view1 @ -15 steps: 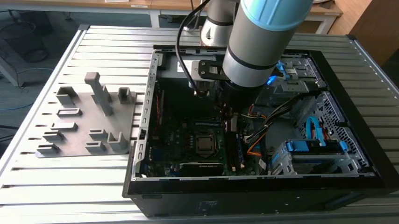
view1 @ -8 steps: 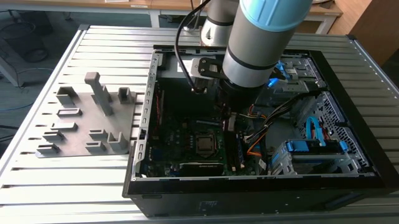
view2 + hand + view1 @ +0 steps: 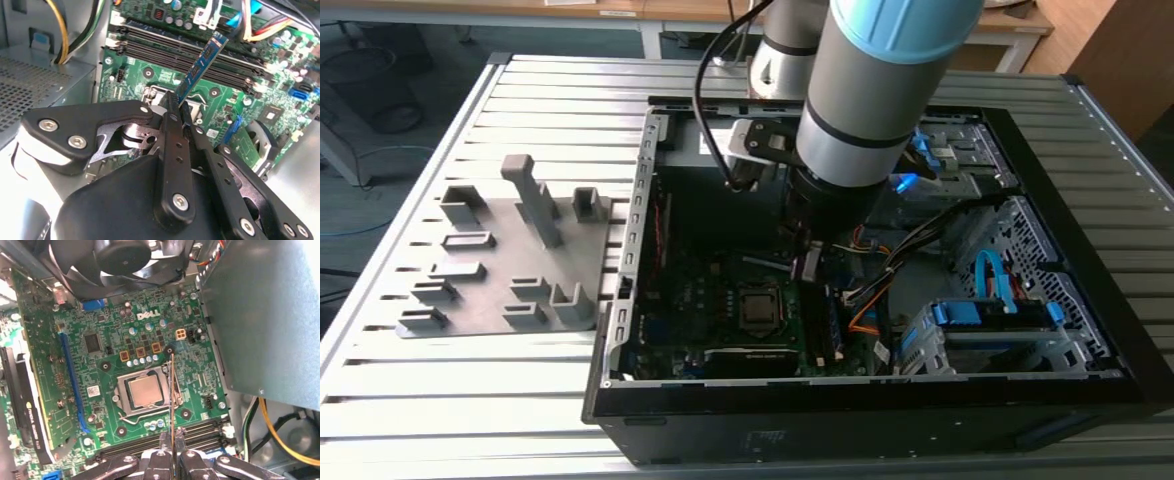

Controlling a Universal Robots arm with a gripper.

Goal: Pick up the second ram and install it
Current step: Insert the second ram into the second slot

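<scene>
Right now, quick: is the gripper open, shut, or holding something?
Gripper: shut on the second ram, held over the motherboard, not yet seated in a slot.

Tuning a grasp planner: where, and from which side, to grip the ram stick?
Likely as the gripper holds it now: pinch the second ram across its flat faces, coming from the end away from the memory slots; its edges are thin.

Green motherboard; dark blue second ram; black claw. Pale grey fixture plate on ribbed silver surface. Black computer case.
</scene>
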